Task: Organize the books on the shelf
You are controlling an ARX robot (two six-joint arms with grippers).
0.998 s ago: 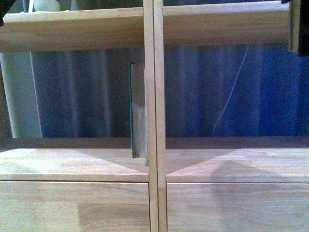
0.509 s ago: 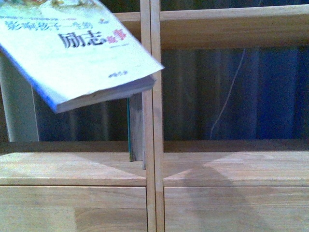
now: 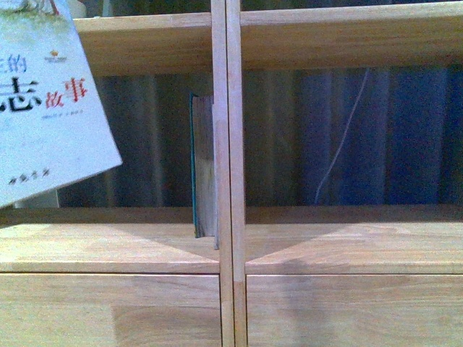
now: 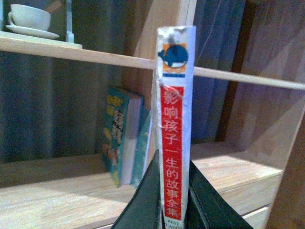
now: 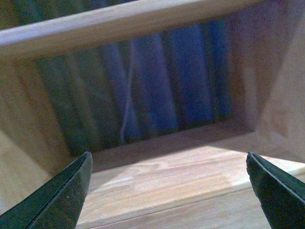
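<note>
Front view: we see the white paperback (image 3: 51, 108) up at the upper left, tilted, its cover w/ black and red characters facing us, in front of the shelf's (image 3: 223, 289) left bay. The teal book (image 3: 201, 166) stands upright in that bay, touching the double central upright.

Left wrist view: the left gripper (image 4: 172, 205) pinches the paperback at the lower end of its red-and-white spine, which stands upright btwn the dark fingers. The teal book stands on the board behind. A cup on a saucer (image 4: 29, 19) sits on the board above.

Right wrist view: the right gripper (image 5: 169, 191) is spread wide, facing a shelf bay w/ a blue curtain (image 5: 190, 76) behind.
</note>
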